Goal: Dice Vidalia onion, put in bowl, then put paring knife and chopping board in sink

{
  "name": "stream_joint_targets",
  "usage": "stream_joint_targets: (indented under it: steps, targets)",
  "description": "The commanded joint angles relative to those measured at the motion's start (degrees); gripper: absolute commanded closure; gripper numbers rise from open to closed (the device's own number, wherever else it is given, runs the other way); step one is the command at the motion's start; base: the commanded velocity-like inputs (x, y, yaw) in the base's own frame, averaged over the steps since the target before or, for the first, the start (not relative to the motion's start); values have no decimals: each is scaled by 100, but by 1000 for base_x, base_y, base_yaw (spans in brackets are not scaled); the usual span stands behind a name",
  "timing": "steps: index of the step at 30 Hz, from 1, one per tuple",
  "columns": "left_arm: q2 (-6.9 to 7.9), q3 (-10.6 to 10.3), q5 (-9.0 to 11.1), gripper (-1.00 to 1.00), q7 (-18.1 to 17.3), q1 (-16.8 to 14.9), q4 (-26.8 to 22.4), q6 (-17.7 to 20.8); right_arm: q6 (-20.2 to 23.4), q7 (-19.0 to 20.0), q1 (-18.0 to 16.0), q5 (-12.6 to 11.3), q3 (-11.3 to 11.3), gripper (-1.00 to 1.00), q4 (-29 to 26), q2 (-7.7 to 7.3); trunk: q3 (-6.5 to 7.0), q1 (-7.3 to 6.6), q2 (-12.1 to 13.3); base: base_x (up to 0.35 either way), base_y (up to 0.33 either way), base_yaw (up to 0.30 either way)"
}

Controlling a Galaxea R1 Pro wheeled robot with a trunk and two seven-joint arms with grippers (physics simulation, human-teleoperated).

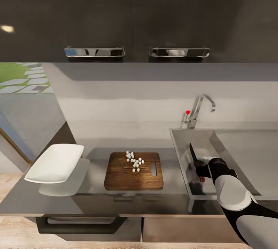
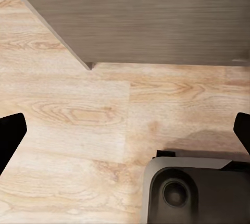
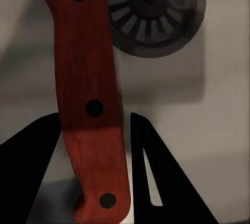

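Knife work first: my right gripper [image 3: 94, 146] clamps the paring knife [image 1: 193, 155] by its red handle, over the sink [image 1: 181, 145] near the drain [image 3: 151, 10]. I'd lower it flat before letting go. My left gripper [image 2: 125, 130] hangs wide apart above the floor. Farther left, diced onion [image 1: 133, 161] sits on the chopping board [image 1: 119, 177], the bowl [image 1: 56, 163] beyond.

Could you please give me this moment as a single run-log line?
right gripper: holds paring knife over sink | left gripper: open, idle | diced onion: on chopping board | bowl: empty
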Motion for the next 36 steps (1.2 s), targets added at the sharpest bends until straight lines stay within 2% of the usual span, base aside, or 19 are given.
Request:
stream_joint_targets:
  steps: [1, 7, 8, 19, 22, 24, 26, 27, 30, 31, 32, 33, 34, 36]
  targets:
    - [1, -49, 4, -100, 53, -3, -8, -6, 4, 49, -9, 59, -39, 100, -11, 3, -21, 3, -12, 6, -3, 0]
    - [6, -49, 4, -100, 54, -3, -8, -6, 35, 54, -9, 59, -38, 100, -11, 11, -76, 3, -12, 1, -1, 0]
    - [6, -49, 4, -100, 56, -3, -8, -6, 39, 56, -9, 59, -39, -100, -11, 11, -85, 3, -12, 0, 0, 0]
    - [6, -49, 4, -100, 52, -3, -8, -6, 21, 76, -9, 55, -40, -100, -123, 0, -111, 3, -12, 0, 0, 0]
    - [3, -49, 4, -100, 49, -3, -8, -6, -3, 144, -9, -9, -43, -100, -668, 23, -111, 3, -12, 0, 0, 0]
    - [6, -49, 4, -100, 49, -3, -8, -6, -8, 542, -9, -193, 0, -100, -1456, 99, -111, 3, -12, 0, 0, 0]
    - [5, -49, 4, -100, 42, -3, -8, -6, -8, 1461, -9, -300, 18, -100, -2392, 353, -111, 3, -12, 0, 0, 0]
    - [6, -49, 4, -100, 41, -3, -8, -6, -9, 1716, -9, -297, 16, -100, -2685, 477, -111, 3, -12, 0, 0, 0]
    - [3, -49, 4, -100, 40, -3, -8, -6, -34, 2149, -4, -150, 13, -100, -3596, 970, -111, 3, -12, 0, 0, 0]
    - [5, -49, 4, -100, 40, -3, -8, -6, -70, 2343, 21, 33, 10, -100, -4076, 1046, -111, 3, -12, 0, 0, 0]
    - [6, -49, 4, -100, 40, -3, -8, -6, -121, 2547, 58, 172, 11, -100, -4367, 1046, -111, 3, -12, 0, 0, 0]
    - [5, -49, 4, -100, 40, -3, -8, -6, -218, 3066, 128, 368, 10, -100, -4680, 1046, -111, 3, -12, 0, 0, 0]
    - [6, -49, 4, -100, 40, -3, -8, -6, -300, 3753, 172, 536, -5, -100, -4869, 1046, -111, 3, -12, 0, 0, 0]
    - [6, -49, 4, -100, 40, -3, -8, -6, -356, 4545, 200, 704, -16, -100, -5038, 1046, -111, 3, -12, 0, 0, 0]
